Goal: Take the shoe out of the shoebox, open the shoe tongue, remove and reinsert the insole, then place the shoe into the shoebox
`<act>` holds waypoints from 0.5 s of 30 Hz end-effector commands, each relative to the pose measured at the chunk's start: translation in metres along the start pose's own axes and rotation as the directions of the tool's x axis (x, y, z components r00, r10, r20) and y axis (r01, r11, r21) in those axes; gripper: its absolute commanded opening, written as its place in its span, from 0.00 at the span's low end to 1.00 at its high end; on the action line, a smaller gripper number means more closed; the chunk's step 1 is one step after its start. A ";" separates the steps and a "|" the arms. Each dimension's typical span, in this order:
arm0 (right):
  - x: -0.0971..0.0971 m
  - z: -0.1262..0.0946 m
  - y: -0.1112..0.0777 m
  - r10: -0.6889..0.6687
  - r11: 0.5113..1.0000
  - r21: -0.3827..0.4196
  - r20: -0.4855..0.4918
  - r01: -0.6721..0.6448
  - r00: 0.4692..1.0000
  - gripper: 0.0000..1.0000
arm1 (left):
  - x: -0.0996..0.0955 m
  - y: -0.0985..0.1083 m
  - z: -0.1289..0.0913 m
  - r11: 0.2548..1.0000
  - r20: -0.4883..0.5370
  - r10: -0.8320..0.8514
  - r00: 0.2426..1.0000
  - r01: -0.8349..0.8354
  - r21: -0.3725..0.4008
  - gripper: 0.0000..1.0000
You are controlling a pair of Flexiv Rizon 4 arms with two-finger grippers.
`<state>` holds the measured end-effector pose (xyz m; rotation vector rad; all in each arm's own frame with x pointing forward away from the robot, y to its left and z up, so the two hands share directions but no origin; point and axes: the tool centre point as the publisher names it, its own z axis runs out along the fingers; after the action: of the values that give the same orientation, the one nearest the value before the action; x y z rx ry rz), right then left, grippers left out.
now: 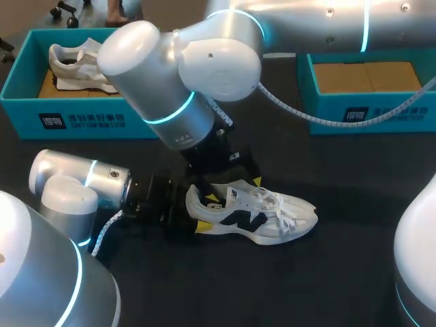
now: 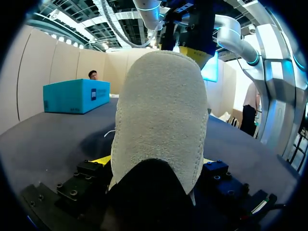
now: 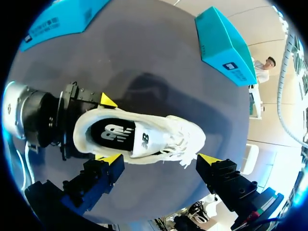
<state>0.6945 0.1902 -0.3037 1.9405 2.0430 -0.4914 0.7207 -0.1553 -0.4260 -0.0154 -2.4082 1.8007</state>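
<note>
- The shoe [image 1: 262,218] stood upright on the table [image 1: 340,272], well apart from the shoebox [image 1: 136,126], with its heel toward the left arm.
- The left gripper [image 1: 208,212] pinched the heel from both sides.
- The right gripper [image 3: 160,160] hung above the shoe with its fingers spread along the shoe's long axis. It was judged the nearer to the tongue.

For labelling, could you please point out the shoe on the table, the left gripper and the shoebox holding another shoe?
shoe [image 1: 269,221]: head view, its side panel.
left gripper [image 2: 154,160]: left wrist view, midway between fingertips, at the heel.
shoebox [image 1: 82,119]: head view, front wall.
</note>
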 end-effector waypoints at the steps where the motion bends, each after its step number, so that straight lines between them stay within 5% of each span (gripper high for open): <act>1: 0.010 0.005 0.006 0.008 1.000 0.018 0.018 -0.009 1.000 1.00 | -0.005 0.006 -0.002 1.000 -0.002 -0.001 1.000 0.001 -0.002 0.00; 15: 0.019 0.023 0.013 0.059 0.998 0.037 0.020 -0.060 0.998 1.00 | -0.005 0.006 -0.002 1.000 -0.002 -0.001 1.000 0.001 -0.002 0.00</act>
<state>0.7056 0.1996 -0.3301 1.9986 1.9722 -0.5392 0.7206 -0.1554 -0.4259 -0.0154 -2.4082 1.8008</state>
